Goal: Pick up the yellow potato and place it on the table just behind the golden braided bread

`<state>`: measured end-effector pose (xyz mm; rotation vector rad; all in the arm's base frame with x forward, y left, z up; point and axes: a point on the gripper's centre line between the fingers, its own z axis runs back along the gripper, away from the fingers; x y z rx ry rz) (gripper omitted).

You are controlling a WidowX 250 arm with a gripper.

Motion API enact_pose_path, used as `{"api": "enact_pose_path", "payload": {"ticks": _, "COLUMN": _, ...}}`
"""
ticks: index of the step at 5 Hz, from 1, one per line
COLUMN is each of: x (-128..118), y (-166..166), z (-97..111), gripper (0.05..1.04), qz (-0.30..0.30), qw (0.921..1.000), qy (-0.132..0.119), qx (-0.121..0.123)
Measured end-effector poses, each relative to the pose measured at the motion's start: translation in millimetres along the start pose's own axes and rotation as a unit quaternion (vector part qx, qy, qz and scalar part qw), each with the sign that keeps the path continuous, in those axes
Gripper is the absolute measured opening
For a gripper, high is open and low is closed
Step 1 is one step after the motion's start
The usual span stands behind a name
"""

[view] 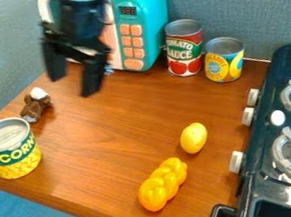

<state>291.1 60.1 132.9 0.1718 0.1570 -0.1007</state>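
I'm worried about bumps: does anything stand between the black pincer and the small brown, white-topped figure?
Nothing visible stands between the pincer and the brown figure; the yellow-and-green metal can is on the figure's far side.

The table point(108, 135) (brown, woodgrained) bears three cans point(184, 50), microwave point(147, 9), toy point(35, 107), lemon point(193, 138) and yellow braid point(163, 183).

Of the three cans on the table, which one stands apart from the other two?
The green-and-yellow can, at the left of the table; the red can and the yellow-and-blue can stand together near the wall.
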Motion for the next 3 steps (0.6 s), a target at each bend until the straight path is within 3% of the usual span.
{"api": "enact_pose_path", "payload": {"ticks": 2, "x": -19, "y": 40, "z": -10, "gripper": 1.004, "qz": 0.025, "qw": 0.9966, "qy": -0.007, "qx": -0.078}}
{"api": "enact_pose_path", "payload": {"ticks": 3, "x": -24, "y": 46, "z": -17, "gripper": 1.004, "qz": 0.027, "qw": 0.9973, "qy": -0.001, "qx": -0.069}}
